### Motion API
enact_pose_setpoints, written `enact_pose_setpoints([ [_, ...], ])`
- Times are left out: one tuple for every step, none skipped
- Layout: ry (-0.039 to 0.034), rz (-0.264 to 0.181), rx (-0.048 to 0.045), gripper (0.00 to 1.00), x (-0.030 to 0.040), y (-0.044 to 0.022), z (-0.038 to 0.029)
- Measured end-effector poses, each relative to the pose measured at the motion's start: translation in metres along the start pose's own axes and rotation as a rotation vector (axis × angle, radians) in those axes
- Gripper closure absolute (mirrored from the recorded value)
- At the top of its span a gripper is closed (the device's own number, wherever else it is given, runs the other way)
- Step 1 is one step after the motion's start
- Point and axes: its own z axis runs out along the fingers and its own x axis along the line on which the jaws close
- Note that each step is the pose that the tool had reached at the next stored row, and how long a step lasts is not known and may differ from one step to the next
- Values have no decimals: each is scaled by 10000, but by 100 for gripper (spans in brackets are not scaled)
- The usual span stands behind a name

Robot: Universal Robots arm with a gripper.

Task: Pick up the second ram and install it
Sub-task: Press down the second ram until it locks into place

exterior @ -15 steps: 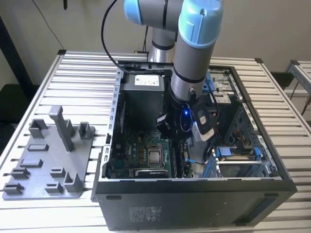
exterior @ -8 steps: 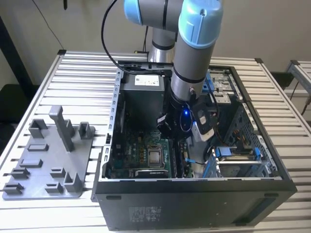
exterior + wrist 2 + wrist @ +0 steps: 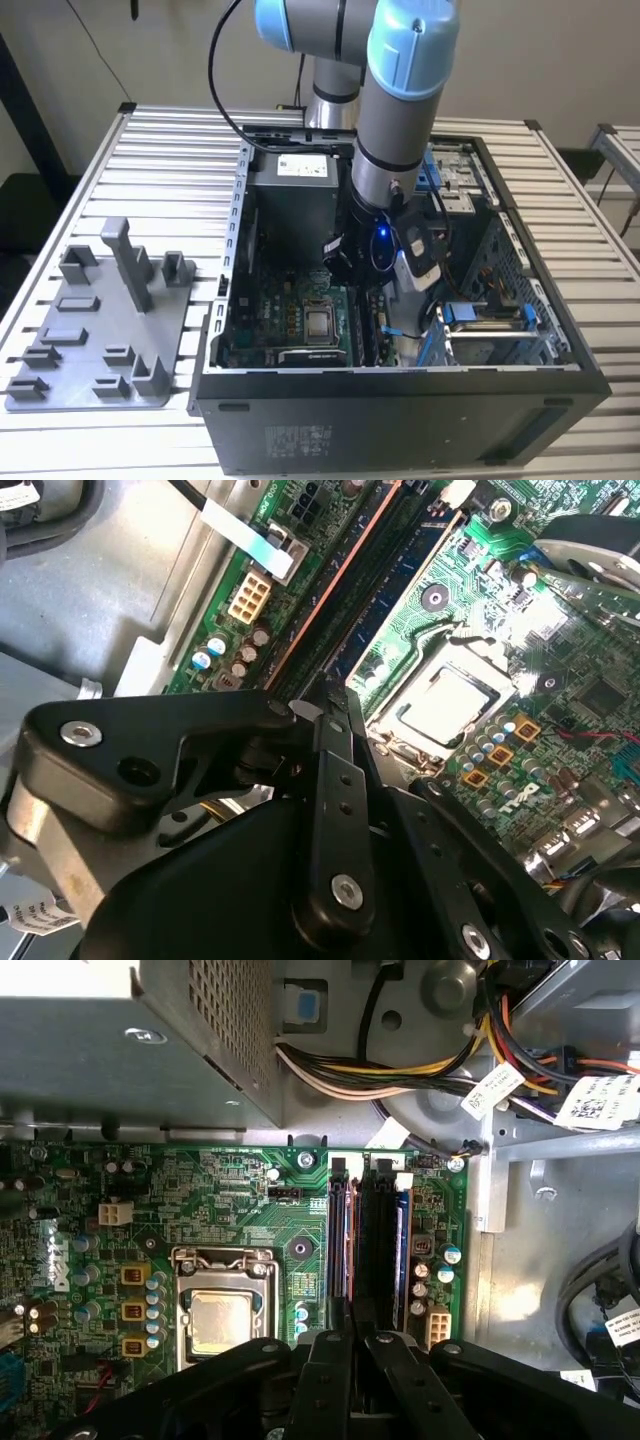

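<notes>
My gripper [image 3: 362, 1340] is down inside the open computer case [image 3: 400, 420], over the memory slots beside the processor socket [image 3: 220, 1318]. In both wrist views its fingers [image 3: 332, 715] are drawn close together on a thin dark strip seen edge-on, the second ram [image 3: 364, 1250], which stands in line with a slot and runs away from the fingertips [image 3: 372, 600]. A blue strip with a coppery edge [image 3: 342, 1250] sits in a neighbouring slot. In the exterior view the arm's wrist [image 3: 385, 240] hides the fingertips.
A grey plastic tray [image 3: 90, 340] with upright posts lies on the slatted table at the exterior view's left. Bundled power cables [image 3: 400, 1070] and the power supply box [image 3: 130, 1040] sit beyond the slots. Blue drive brackets [image 3: 490, 315] stand at the case's right.
</notes>
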Motion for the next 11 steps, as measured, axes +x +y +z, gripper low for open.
enact_pose_setpoints([
  [2,3,8,88,0,0,-13],
  [5,8,15,88,1,1,-42],
  [4,17,37,88,-1,2,-43],
  [2,45,69,88,-1,3,-34],
  [2,80,96,88,-2,1,-28],
  [2,127,108,88,-1,-6,-26],
  [0,197,106,88,-1,-11,-17],
  [-2,302,105,88,-1,-13,-2],
  [0,374,114,88,-1,-14,8],
  [-2,389,108,88,-1,-15,12],
  [-2,401,106,88,-1,-16,17],
])
